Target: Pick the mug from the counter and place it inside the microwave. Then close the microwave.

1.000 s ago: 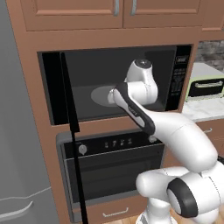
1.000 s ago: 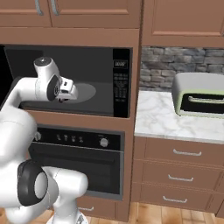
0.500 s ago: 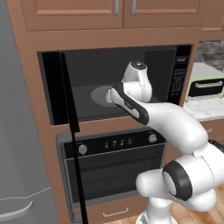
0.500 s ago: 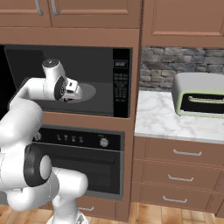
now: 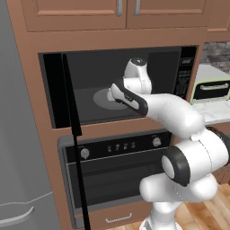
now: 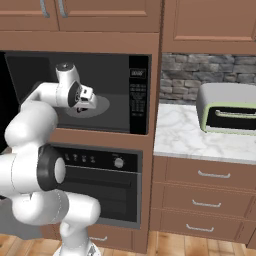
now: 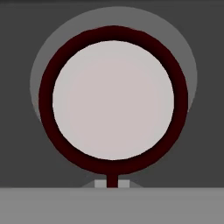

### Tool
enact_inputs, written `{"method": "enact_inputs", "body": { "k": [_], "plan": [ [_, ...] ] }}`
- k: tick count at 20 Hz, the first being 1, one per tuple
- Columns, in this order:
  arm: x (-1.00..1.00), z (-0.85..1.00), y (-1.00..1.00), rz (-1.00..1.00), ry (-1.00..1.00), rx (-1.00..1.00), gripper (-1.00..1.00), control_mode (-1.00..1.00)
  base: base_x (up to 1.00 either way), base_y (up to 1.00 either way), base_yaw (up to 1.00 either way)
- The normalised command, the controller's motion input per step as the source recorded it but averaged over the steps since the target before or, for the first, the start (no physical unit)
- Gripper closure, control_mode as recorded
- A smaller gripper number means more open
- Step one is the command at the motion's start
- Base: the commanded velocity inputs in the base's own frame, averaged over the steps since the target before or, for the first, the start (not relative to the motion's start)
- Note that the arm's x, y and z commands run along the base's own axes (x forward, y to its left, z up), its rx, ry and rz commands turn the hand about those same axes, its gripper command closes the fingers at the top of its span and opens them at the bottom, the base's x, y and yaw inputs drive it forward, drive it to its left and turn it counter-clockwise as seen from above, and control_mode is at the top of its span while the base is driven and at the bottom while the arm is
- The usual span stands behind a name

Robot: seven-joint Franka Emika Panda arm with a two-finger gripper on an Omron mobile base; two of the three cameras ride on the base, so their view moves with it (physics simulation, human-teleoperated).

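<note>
The mug (image 7: 113, 100) shows from straight above: a dark red rim around a pale inside. My gripper (image 7: 112, 183) is shut on the dark red handle at its near side. Under the mug lies the round grey turntable (image 7: 189, 65). In the base views my hand (image 5: 134, 76) reaches into the cavity of the black microwave (image 5: 182, 76), over the turntable (image 5: 99, 98). The microwave's dark glass door (image 5: 68, 90) stands wide open at the left, edge-on. From the right, my hand (image 6: 80, 95) is above the turntable (image 6: 103, 106), left of the keypad (image 6: 136, 95).
A black wall oven (image 5: 117, 166) with knobs sits under the microwave. The white marble counter (image 6: 185, 135) carries a pale green toaster oven (image 6: 227, 112) at the right. A grey fridge (image 5: 20, 157) stands at the left, close to the open door.
My hand has moved a little deeper into the microwave cavity with the mug, toward the turntable's middle. The forearm has swung with it. The door has not moved.
</note>
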Motion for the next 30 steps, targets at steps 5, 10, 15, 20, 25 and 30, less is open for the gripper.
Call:
{"method": "enact_inputs", "body": {
  "k": [5,10,15,20,25,30],
  "plan": [
    [0.31,-0.15,0.0,0.02,0.01,0.0,1.0,-1.0,0.0,0.0,0.0],
    [0.32,-0.18,0.0,0.02,0.02,0.0,1.0,-1.0,0.0,0.0,0.0],
    [0.31,-0.1,0.0,0.01,0.02,0.0,1.0,-1.0,0.0,0.0,0.0],
    [0.27,-0.1,0.05,0.01,0.03,0.0,1.0,-1.0,0.0,0.0,0.0],
    [0.02,-0.11,0.19,0.03,0.06,0.0,1.0,-1.0,0.0,0.0,0.0],
    [0.0,-0.22,0.13,0.01,0.02,0.0,1.0,-1.0,0.0,0.0,0.0]
  ]
}}
